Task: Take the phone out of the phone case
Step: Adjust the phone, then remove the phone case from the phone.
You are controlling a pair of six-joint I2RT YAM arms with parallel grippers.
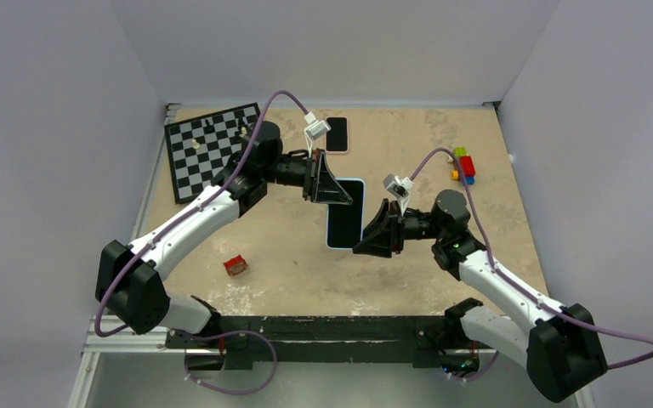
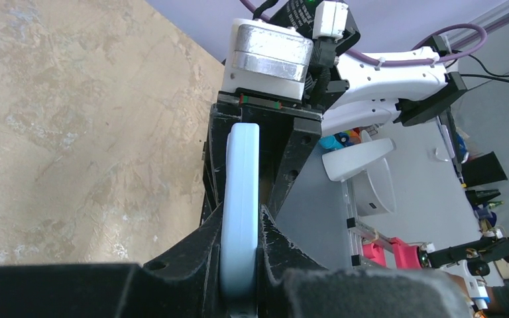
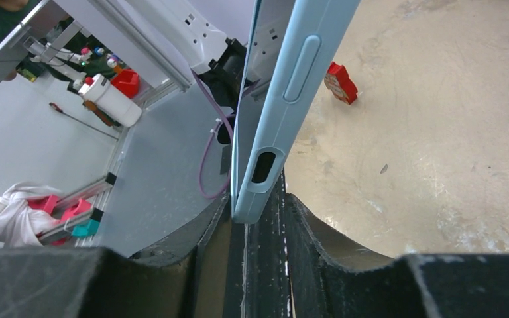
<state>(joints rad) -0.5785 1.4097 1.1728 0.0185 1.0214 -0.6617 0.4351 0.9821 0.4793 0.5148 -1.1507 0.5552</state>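
The phone (image 1: 345,214), dark screen up, sits in a light blue phone case (image 1: 330,223) held in the air over the table's middle. My left gripper (image 1: 337,194) is shut on the case's far end. In the left wrist view the case's edge (image 2: 242,165) runs straight between the left gripper's (image 2: 240,222) two fingers, pressed on both sides. My right gripper (image 1: 364,244) is still closing on the near right corner. In the right wrist view the case (image 3: 291,79) stands tilted, and its end with the port hole sits between the right gripper's (image 3: 257,202) narrowed fingers, with a gap still left on the right.
A chessboard (image 1: 208,146) with a few pieces lies at the back left. A second dark phone (image 1: 337,134) lies at the back middle. Coloured bricks (image 1: 464,163) sit at the back right, and a small red block (image 1: 235,265) lies on the near left.
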